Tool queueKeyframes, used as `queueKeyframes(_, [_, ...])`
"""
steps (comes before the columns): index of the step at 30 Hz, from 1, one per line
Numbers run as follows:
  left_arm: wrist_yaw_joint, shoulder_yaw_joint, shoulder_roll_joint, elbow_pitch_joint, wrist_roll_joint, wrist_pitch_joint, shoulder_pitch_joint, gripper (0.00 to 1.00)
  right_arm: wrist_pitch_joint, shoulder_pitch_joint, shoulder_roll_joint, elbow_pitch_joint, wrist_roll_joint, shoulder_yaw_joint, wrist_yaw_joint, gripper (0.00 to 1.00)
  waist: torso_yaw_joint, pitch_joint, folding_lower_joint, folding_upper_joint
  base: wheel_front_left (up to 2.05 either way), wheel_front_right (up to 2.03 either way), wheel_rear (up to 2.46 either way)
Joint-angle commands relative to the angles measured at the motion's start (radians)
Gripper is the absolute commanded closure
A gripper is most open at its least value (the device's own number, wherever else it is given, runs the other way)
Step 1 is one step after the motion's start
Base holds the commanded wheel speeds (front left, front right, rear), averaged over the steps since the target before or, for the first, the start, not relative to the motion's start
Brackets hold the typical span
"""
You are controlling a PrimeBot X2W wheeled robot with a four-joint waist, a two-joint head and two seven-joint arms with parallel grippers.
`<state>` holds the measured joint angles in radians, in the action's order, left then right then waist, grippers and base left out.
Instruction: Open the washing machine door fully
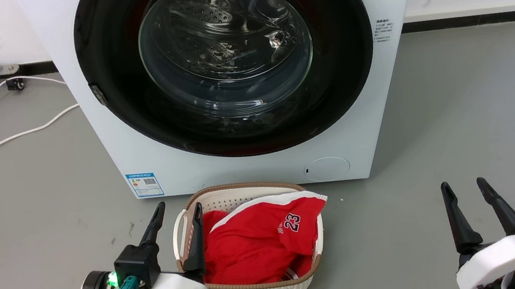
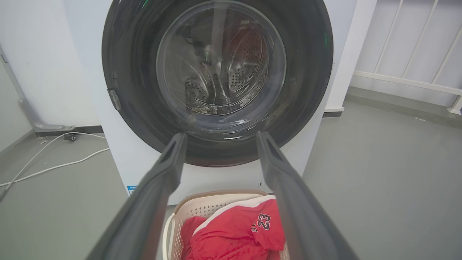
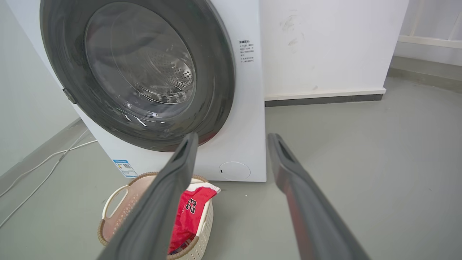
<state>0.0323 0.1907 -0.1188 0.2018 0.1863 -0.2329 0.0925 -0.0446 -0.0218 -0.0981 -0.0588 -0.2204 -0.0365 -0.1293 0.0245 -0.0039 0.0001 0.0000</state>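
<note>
Head view, nearest first: left gripper [image 1: 179, 206] at lower left, fingers spread and holding nothing, one finger overlapping the left rim of a woven laundry basket [image 1: 243, 186]; right gripper [image 1: 462, 182] at lower right, likewise spread and empty. The basket sits on the grey floor [image 1: 450, 110] just before the white washer [image 1: 368, 104], with a red jersey [image 1: 258, 245] numbered 23 heaped inside. Beyond it, the washing machine door [image 1: 227, 61] sits shut, flush against the washer front and well apart from both grippers; a small round white flap [image 1: 326, 169] sits below it to the right, and a white cable [image 1: 22, 133] trails on the floor to the left.
</note>
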Motion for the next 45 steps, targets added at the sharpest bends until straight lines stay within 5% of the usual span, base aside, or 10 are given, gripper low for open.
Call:
queueKeyframes(1, [-0.005, 0.003, -0.001, 0.0, -0.018, -0.008, 0.014, 0.0, -0.007, -0.005, -0.004, 0.009, 0.015, 0.002, -0.002, 0.0, 0.0, 0.0, -0.0001, 0.0, 0.0, 0.0, 0.0])
queueKeyframes(16, [-0.001, 0.001, 0.015, 0.019, -0.087, -0.034, 0.012, 0.0, -0.016, -0.012, 0.002, 0.021, 0.111, 0.0, -0.002, 0.0, 0.003, 0.0, -0.0001, 0.0, 0.0, 0.0, 0.0])
queueKeyframes(38, [0.006, -0.031, 0.03, 0.049, -0.052, -0.033, 0.016, 0.0, -0.013, -0.016, 0.019, 0.021, 0.099, -0.01, -0.002, 0.0, 0.004, 0.004, -0.0001, 0.0, 0.0, 0.0, 0.0])
queueKeyframes(39, [0.006, -0.032, 0.031, 0.05, -0.051, -0.033, 0.016, 0.0, -0.01, -0.017, 0.02, 0.022, 0.096, -0.01, -0.002, 0.52, 0.005, 0.004, -0.0001, 0.0, 0.0, 0.0, 0.0])
queueKeyframes(40, [0.007, -0.032, 0.031, 0.051, -0.051, -0.033, 0.016, 0.0, -0.01, -0.017, 0.021, 0.024, 0.092, -0.011, -0.002, 0.85, 0.005, 0.003, -0.0001, 0.0, 0.0, 0.0, 0.0])
queueKeyframes(41, [0.007, -0.032, 0.031, 0.052, -0.051, -0.033, 0.015, 0.0, -0.008, -0.017, 0.021, 0.025, 0.09, -0.012, -0.002, 1.0, 0.006, 0.003, -0.0001, 0.0, 0.0, 0.0, 0.0])
queueKeyframes(45, [0.008, -0.034, 0.033, 0.055, -0.05, -0.033, 0.017, 0.0, 0.002, -0.02, 0.025, 0.028, 0.076, -0.014, -0.002, 1.0, 0.007, 0.003, -0.0001, 0.0, 0.0, 0.0, 0.0])
